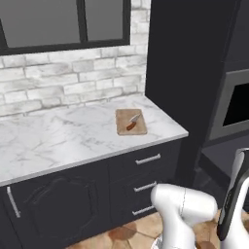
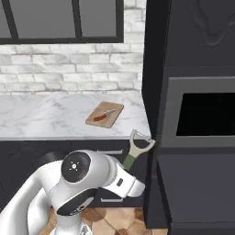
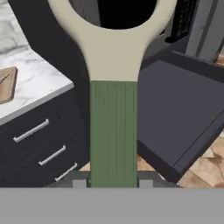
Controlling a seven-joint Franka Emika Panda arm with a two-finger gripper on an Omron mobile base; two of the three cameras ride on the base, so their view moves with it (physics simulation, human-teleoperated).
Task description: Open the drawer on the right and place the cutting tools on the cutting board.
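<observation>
Presently the tool (image 3: 113, 183) is clamped on the green handle of the peeler (image 3: 113, 109), held off the floor and clear of the worktop (image 1: 58, 136). In the hand view the handle rises straight from between the finger tips, and the pale Y-shaped head spreads across the top of that view. From the right base view the peeler (image 2: 137, 149) stands tilted, head uppermost, just in front of the worktop's right end, beside the tall dark cabinet that houses the oven (image 2: 202, 114).

The cutting board (image 1: 131, 121) lies flat near the right end of the worktop, close to the front edge and apart from the brick wall behind. The knife (image 1: 133, 122) rests on the board, reddish-brown handle toward the front edge, silver blade pointing toward the wall; it lies diagonally and within the board's outline.

The drawer (image 3: 183, 113) stands pulled out at low level to the right of the three narrow drawers (image 1: 146, 185) with silver bar handles; its dark interior shows in the hand view, below and right of the peeler. Whether anything lies inside it cannot be told.
</observation>
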